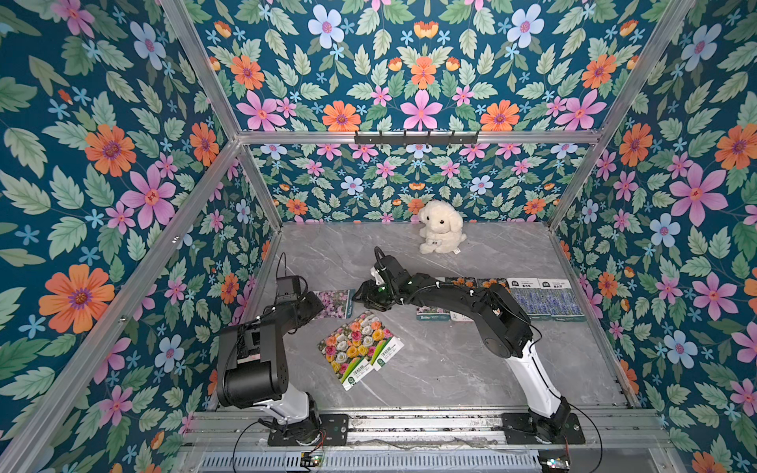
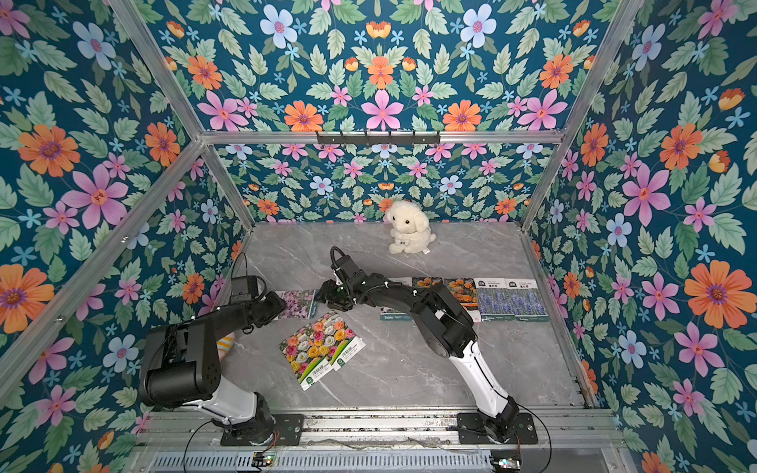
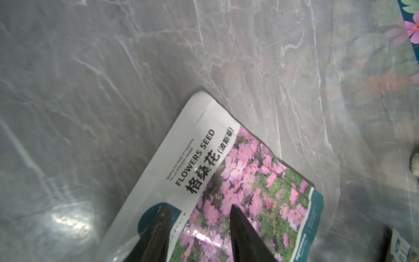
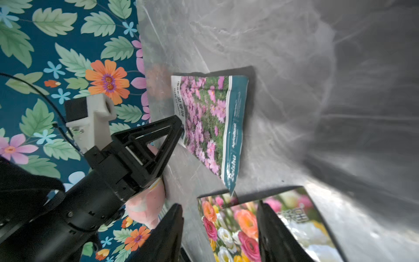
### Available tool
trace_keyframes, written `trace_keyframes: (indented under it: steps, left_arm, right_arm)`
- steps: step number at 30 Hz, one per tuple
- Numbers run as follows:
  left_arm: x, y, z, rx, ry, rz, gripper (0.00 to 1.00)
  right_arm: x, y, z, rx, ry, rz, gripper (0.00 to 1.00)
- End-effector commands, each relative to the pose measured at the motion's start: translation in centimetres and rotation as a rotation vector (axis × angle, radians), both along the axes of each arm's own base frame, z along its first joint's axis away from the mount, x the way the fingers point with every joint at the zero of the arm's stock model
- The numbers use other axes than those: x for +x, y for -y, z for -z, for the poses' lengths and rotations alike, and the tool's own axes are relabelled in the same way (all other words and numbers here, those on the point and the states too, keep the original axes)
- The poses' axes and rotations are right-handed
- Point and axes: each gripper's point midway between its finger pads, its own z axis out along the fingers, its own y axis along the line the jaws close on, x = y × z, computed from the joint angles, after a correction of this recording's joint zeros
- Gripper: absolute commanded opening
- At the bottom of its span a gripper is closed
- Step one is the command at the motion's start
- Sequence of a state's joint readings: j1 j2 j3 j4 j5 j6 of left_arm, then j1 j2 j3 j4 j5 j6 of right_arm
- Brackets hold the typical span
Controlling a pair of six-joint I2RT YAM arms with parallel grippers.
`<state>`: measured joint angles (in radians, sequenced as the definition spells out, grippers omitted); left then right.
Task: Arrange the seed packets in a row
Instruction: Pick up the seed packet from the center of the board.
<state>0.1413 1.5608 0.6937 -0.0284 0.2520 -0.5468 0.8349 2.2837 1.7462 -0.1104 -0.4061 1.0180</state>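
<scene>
At centre left in both top views, the left gripper point(image 1: 316, 305) is at the left edge of the pink packet point(image 1: 335, 303), which lies on the left side of the table point(image 1: 430, 368). In the left wrist view its jaws stand partly apart over the packet's white end, with nothing clamped between them. Whether they touch it I cannot tell. Lower centre, two multicolour packets point(image 1: 355, 348) lie overlapped and askew. Just above them the right gripper point(image 1: 370, 301) hangs with its jaws moderately apart and empty, and in the right wrist view one finger point(image 4: 274, 231) is over those packets. The dog point(image 1: 440, 227) sits upper centre by the back wall. At centre right runs a row: a hidden packet point(image 1: 432, 314) mostly under the right arm point(image 1: 471, 299), then two marigold packets point(image 2: 461, 290), then two lavender packets point(image 1: 528, 301) side by side.
</scene>
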Motion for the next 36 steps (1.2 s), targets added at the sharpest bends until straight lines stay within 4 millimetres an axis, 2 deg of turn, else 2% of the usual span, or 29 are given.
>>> trace_keyframes:
  steps: [1, 21, 27, 36]
  left_arm:
    - [-2.7, 1.2, 2.0, -0.041, -0.130, 0.027, 0.46]
    - [-2.8, 1.2, 2.5, -0.039, -0.144, 0.025, 0.44]
    - [-3.0, 1.3, 2.6, -0.048, -0.145, 0.028, 0.44]
    - [-2.7, 1.5, 2.1, -0.054, -0.127, 0.033, 0.44]
  right_arm:
    - [0.4, 0.4, 0.9, -0.032, 0.006, 0.017, 0.55]
    - [1.1, -2.3, 3.9, -0.001, -0.100, -0.002, 0.37]
    - [1.4, -3.0, 3.9, 0.014, -0.111, -0.006, 0.32]
    - [1.9, -4.3, 2.3, 0.099, -0.113, -0.005, 0.24]
